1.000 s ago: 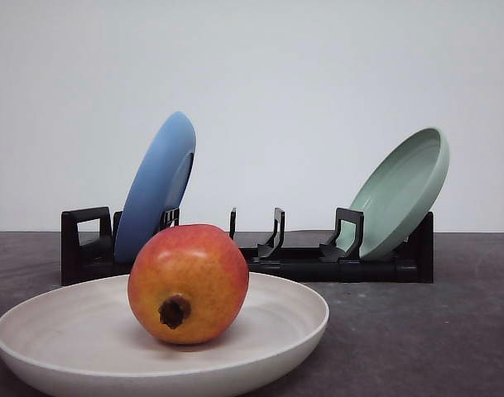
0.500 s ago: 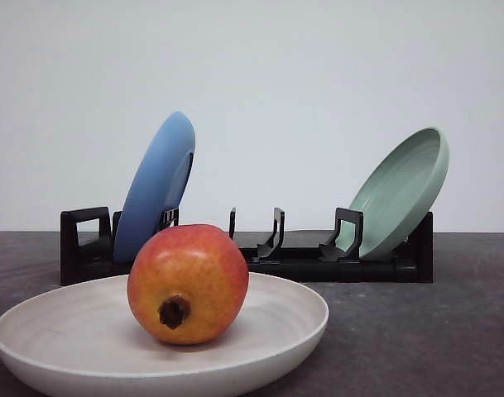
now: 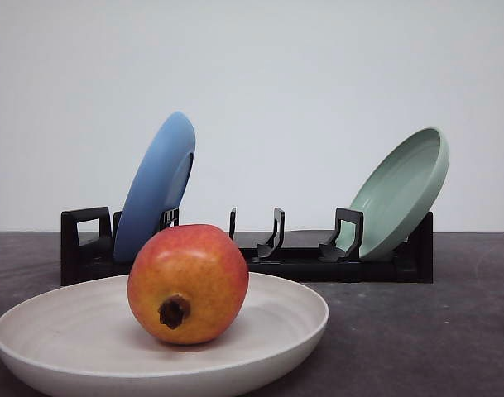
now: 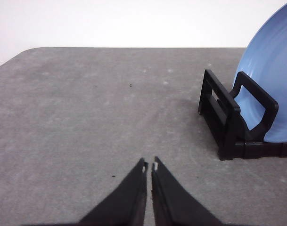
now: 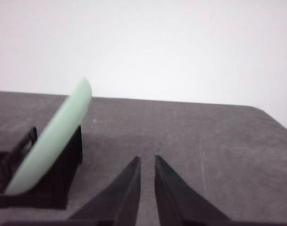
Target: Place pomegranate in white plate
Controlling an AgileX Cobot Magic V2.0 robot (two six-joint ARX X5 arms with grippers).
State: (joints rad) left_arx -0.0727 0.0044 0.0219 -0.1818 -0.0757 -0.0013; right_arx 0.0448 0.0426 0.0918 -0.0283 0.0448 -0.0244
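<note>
The pomegranate (image 3: 188,283), red blushing orange with its dark crown end facing the camera, rests inside the white plate (image 3: 293,318) at the front left of the table. In the left wrist view my left gripper (image 4: 149,165) hangs over bare grey table, its black fingers nearly touching with nothing between them. My right gripper (image 5: 147,160) is likewise shut and empty over the table, with the pale green plate off to one side of it.
A black dish rack (image 3: 293,260) stands behind the white plate. A blue plate (image 3: 156,186) leans in its left end and a pale green plate (image 3: 400,190) in its right end. The rack's end (image 4: 230,120) and blue plate (image 4: 270,89) lie near my left gripper; the green plate (image 5: 51,136) near my right.
</note>
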